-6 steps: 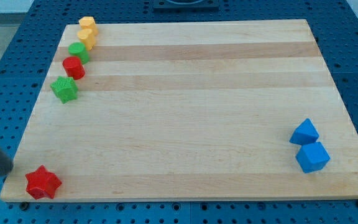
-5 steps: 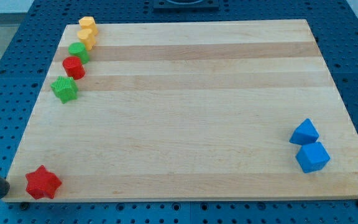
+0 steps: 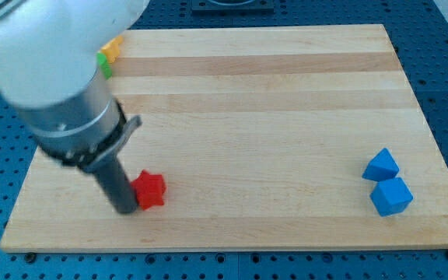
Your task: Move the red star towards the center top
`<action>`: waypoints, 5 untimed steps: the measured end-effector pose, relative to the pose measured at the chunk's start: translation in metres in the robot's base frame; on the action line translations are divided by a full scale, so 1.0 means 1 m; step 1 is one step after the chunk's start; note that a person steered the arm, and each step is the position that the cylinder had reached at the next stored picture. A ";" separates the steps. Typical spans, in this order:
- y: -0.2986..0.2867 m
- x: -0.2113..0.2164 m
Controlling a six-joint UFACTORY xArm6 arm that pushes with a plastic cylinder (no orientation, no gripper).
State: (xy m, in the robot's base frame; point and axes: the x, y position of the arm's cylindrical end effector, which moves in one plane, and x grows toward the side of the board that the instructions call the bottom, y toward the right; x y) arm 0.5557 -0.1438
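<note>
The red star [image 3: 150, 190] lies on the wooden board [image 3: 271, 124], left of centre and near the view's bottom. My tip [image 3: 125, 208] stands just left of it and touches its left side. The dark rod rises from there to the large grey and white arm body, which fills the view's top left. The arm hides most of the blocks along the board's left edge.
A yellow block [image 3: 113, 48] and a green block [image 3: 103, 64] peek out beside the arm at the top left. Two blue blocks sit near the right edge, one [image 3: 381, 165] above the other [image 3: 391, 197]. Blue perforated table surrounds the board.
The red star has moved right and up from the board's bottom left corner. The arm has swung into view over the left side, with my tip now against the star.
</note>
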 end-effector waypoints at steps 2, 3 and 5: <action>0.002 -0.020; 0.002 -0.020; 0.014 0.018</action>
State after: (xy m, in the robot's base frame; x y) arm 0.5737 -0.1297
